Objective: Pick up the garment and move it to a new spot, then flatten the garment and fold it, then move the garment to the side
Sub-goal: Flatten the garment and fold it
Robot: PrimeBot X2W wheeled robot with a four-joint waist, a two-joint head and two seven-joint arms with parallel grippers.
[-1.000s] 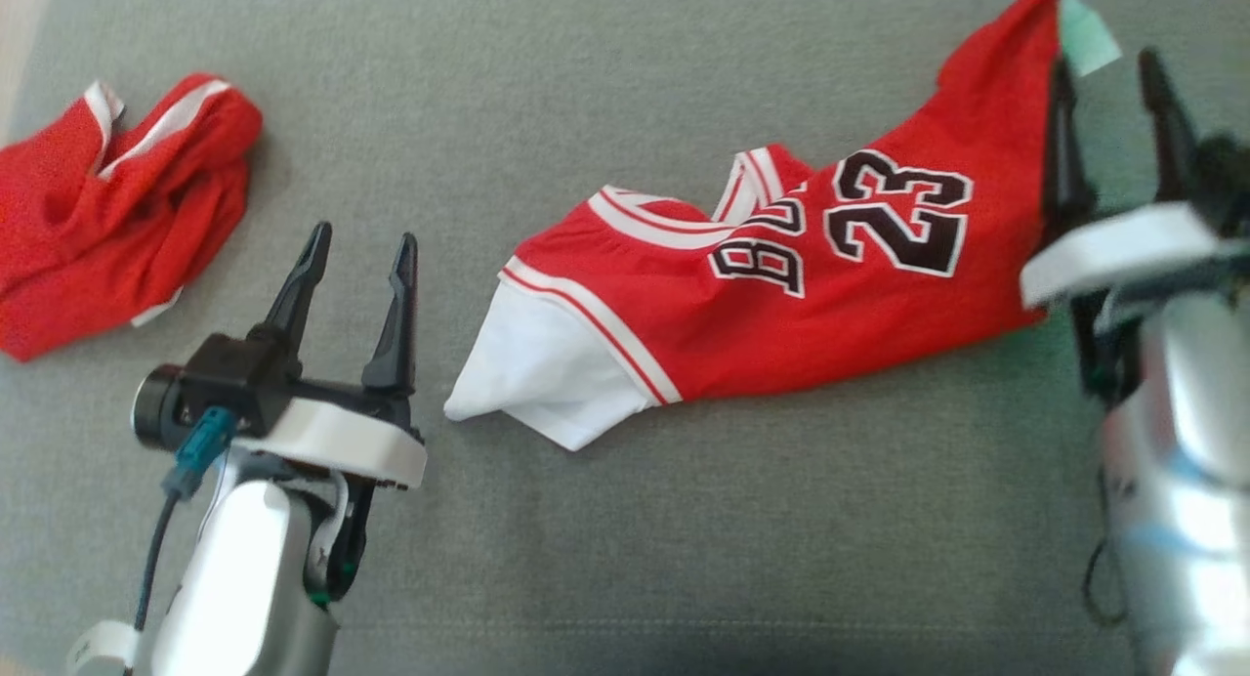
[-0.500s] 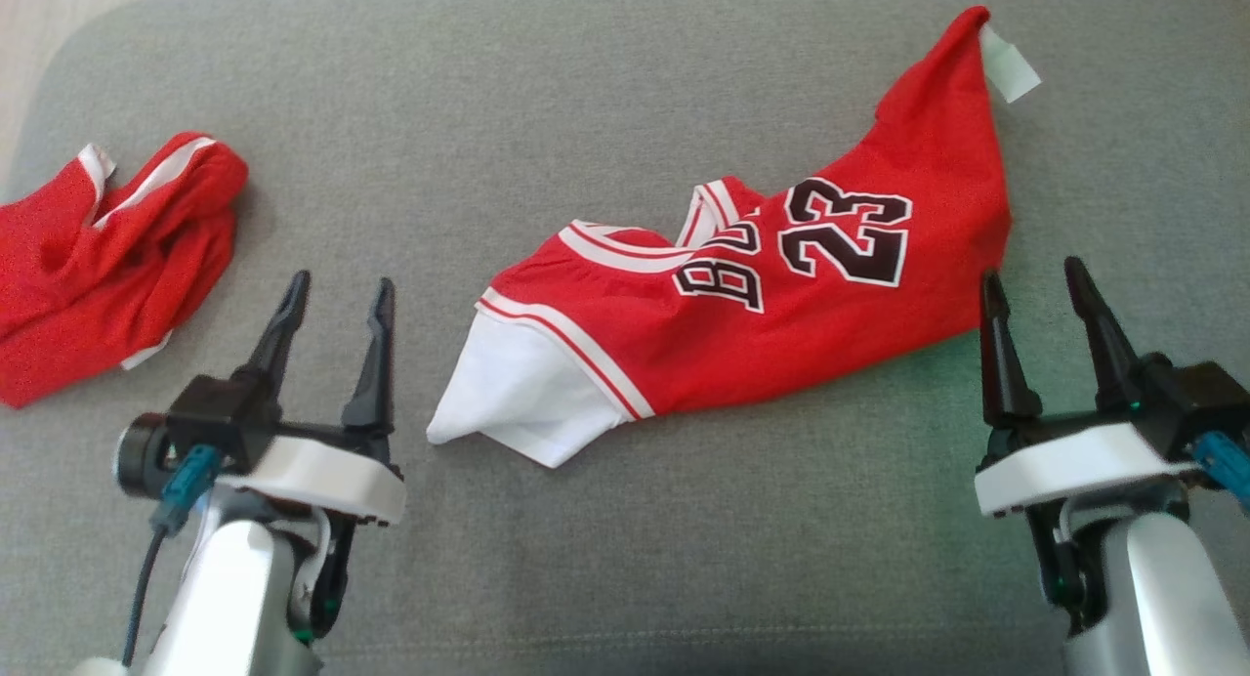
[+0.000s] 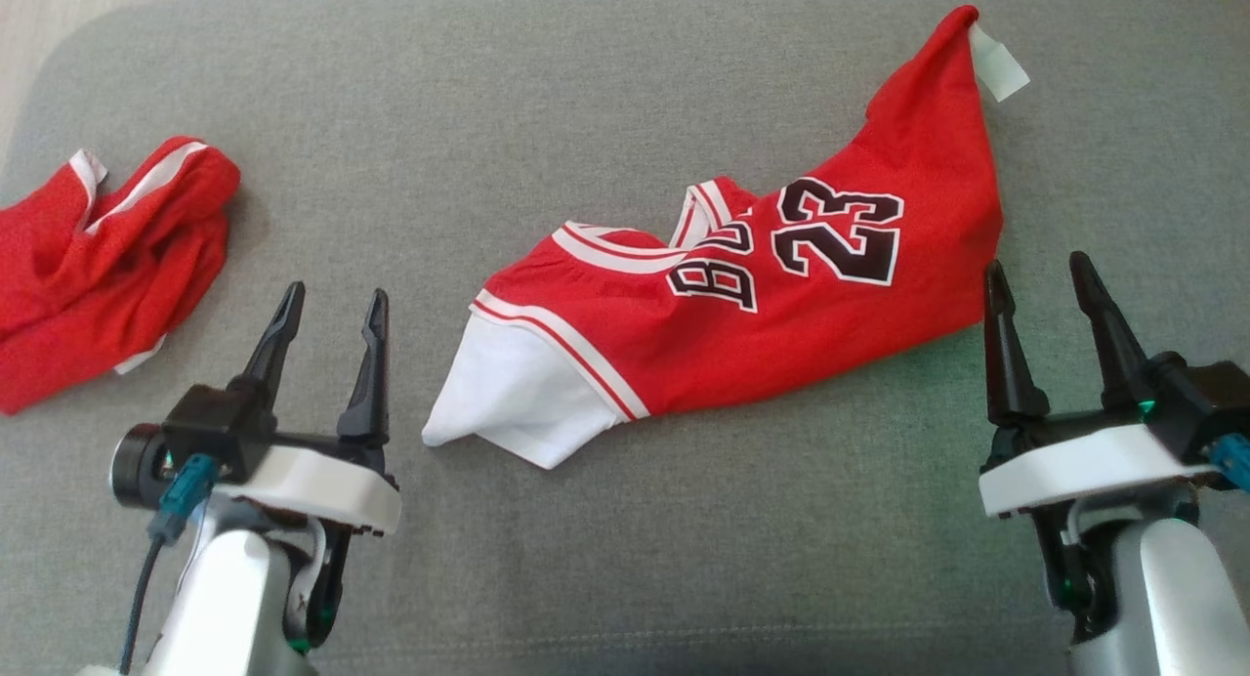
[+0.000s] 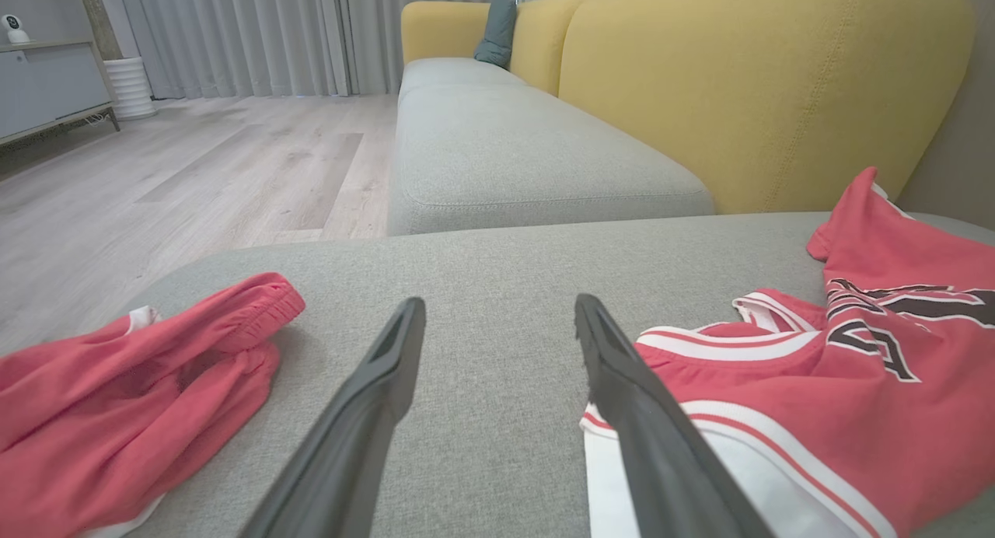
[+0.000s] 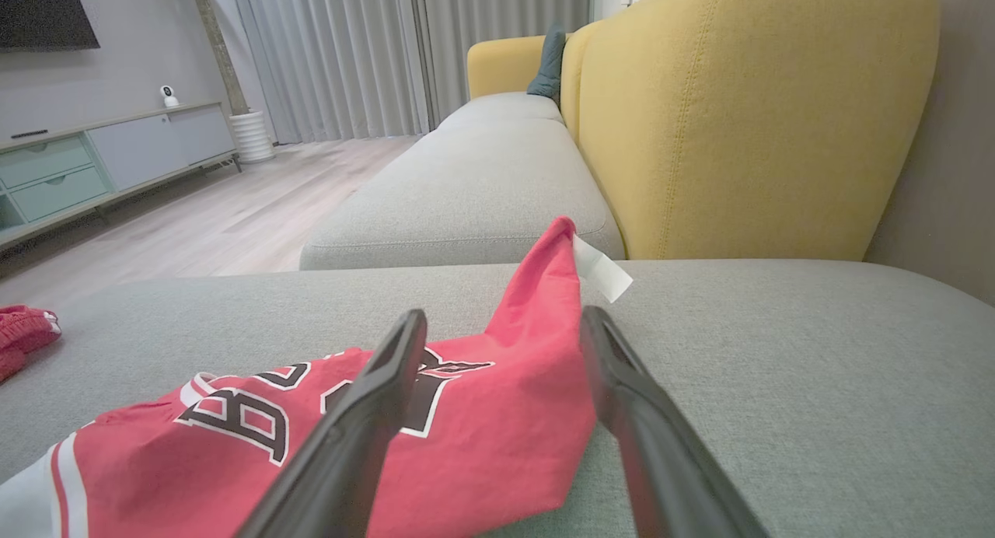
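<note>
Both my grippers are released, fingers spread wide and holding nothing. My left gripper (image 3: 336,293) points out over the grey cushion (image 3: 625,559). The red jersey (image 3: 781,324) lies crumpled just to its right, number side up. Its white sleeve (image 3: 508,402) is the part nearest my right finger, close but apart from it. My right gripper (image 3: 1036,264) sits at the jersey's other end. Its left finger is just beside the red hem, and I cannot tell whether they touch. Ahead of that gripper the cloth rises to a peak that carries a white tag (image 3: 998,63). A second red garment (image 3: 107,266) lies bunched well to the left of my left gripper. A yellow backrest (image 5: 738,118) stands beyond the cushion.
</note>
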